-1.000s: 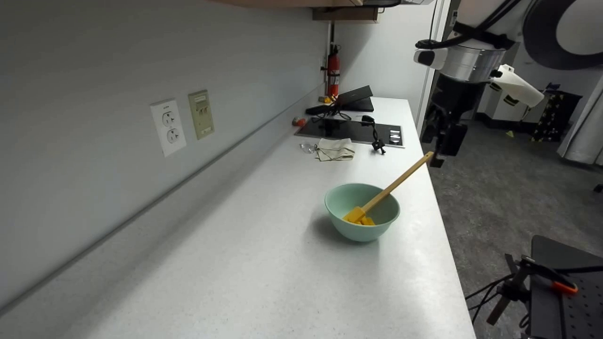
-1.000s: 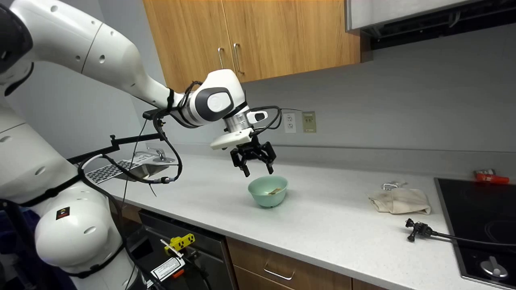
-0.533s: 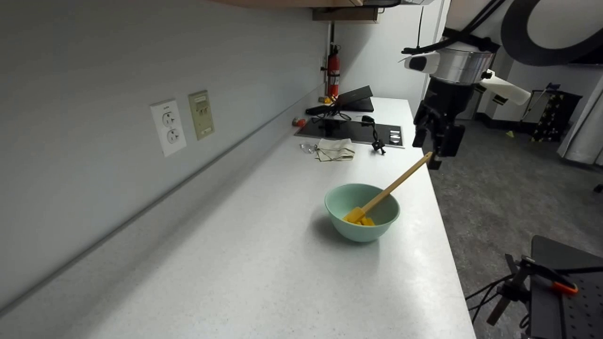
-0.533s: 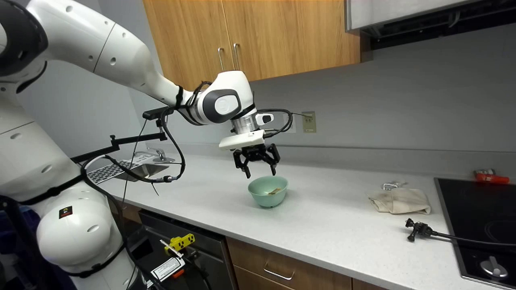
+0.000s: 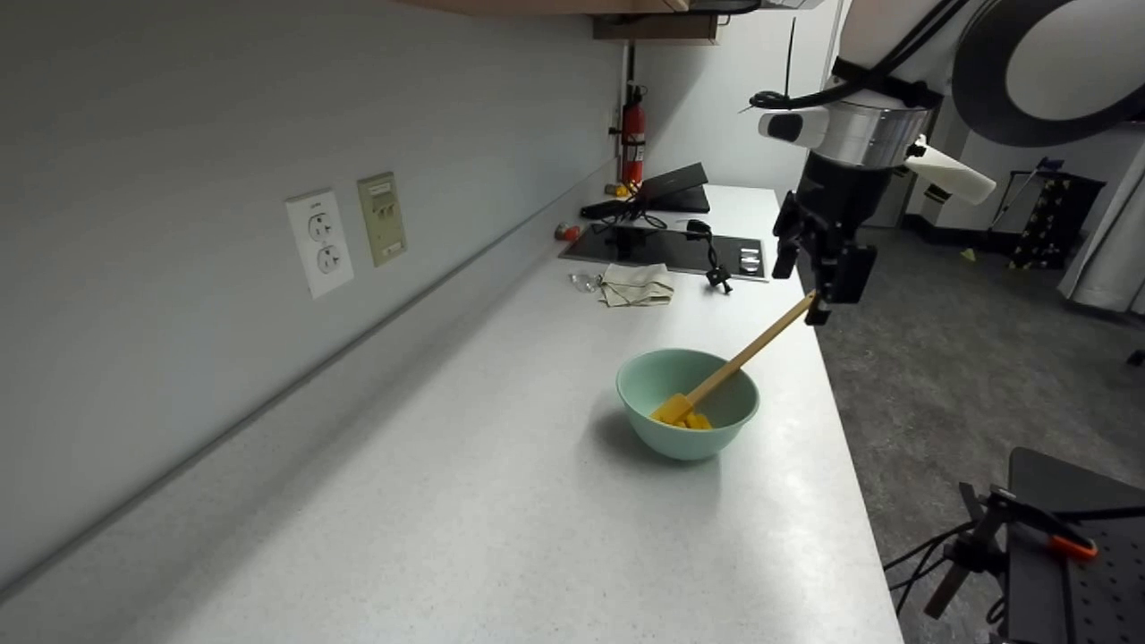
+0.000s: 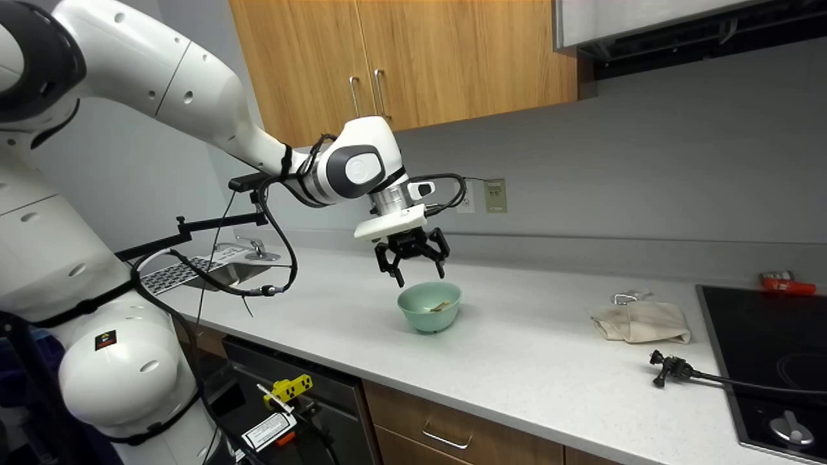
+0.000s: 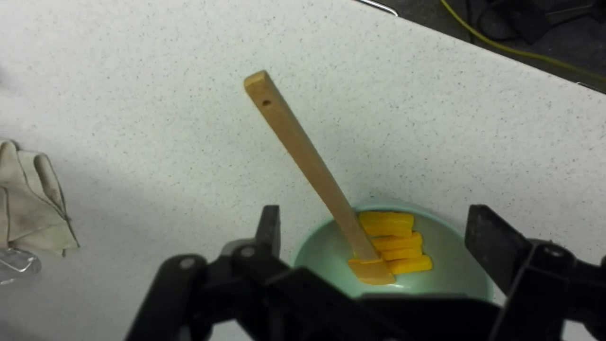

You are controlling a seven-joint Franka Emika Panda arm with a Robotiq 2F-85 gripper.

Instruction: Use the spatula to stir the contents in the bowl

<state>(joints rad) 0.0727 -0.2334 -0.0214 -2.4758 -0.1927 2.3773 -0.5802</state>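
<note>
Grey wall, wooden upper cabinets; pale speckled counter over brown drawers; dark grey floor.

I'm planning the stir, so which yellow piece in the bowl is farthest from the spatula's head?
The topmost yellow piece in the wrist view; the other pieces lie nearer the spatula's head.

Wooden cabinets are hanging above the counter, where a beige cloth is lying near a black cooktop. A fire extinguisher is showing beyond the cooktop; a duplex outlet is sitting on the wall.
</note>
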